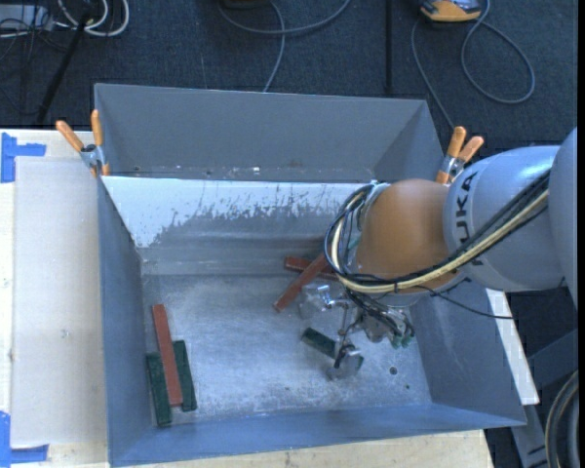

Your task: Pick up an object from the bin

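Note:
My gripper [346, 361] is low over the bin floor, right of centre, beneath the orange wrist cover. A small dark green block [318, 340] lies flat just to its left, touching or nearly touching the tip. Two reddish-brown sticks [298, 279] lie crossed a little farther back and to the left, partly hidden under the wrist.
Near the bin's front left corner a reddish-brown stick [166, 354] lies between two dark green bars [159, 390], all side by side. The arm and its cables cover the bin's right side. The bin's walls slope steeply inward.

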